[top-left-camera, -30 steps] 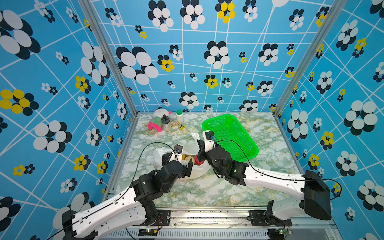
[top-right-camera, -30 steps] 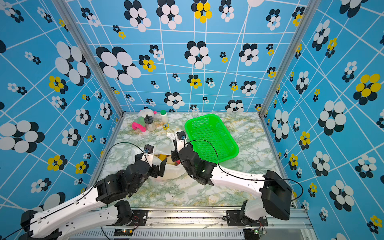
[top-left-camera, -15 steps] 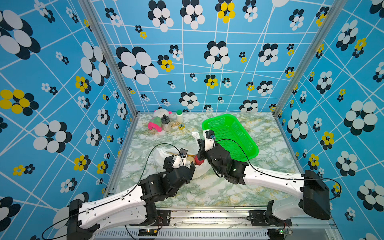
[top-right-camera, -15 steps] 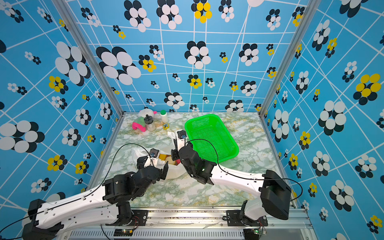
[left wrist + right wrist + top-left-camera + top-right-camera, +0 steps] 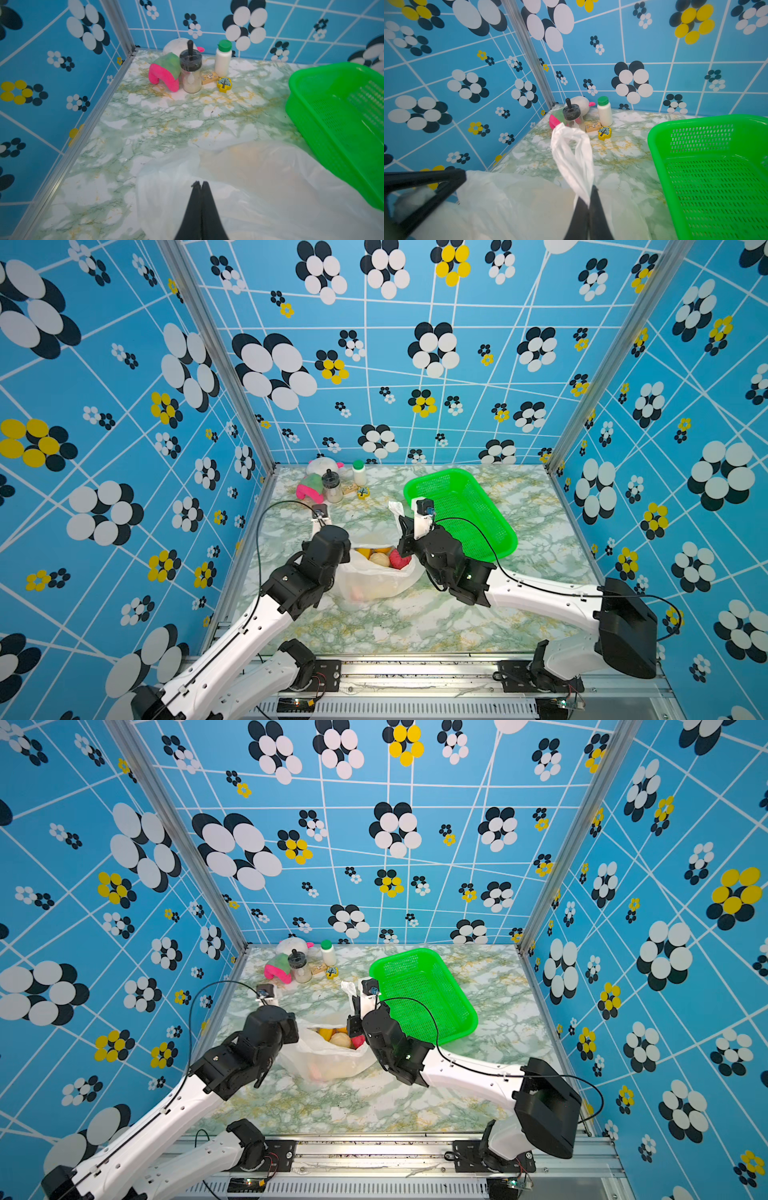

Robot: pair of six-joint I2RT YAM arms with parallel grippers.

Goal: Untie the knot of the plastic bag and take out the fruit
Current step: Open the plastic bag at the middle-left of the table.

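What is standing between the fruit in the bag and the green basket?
The right arm's wrist lies between the plastic bag and the green basket. The bag's wall there, its handle loop pinched in the shut right hand, encloses the fruit. Its open mouth exposes them from above.

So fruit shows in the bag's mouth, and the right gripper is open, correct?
No: the right gripper is shut on a handle loop of the plastic bag, as the right wrist view shows. The fruit does show.
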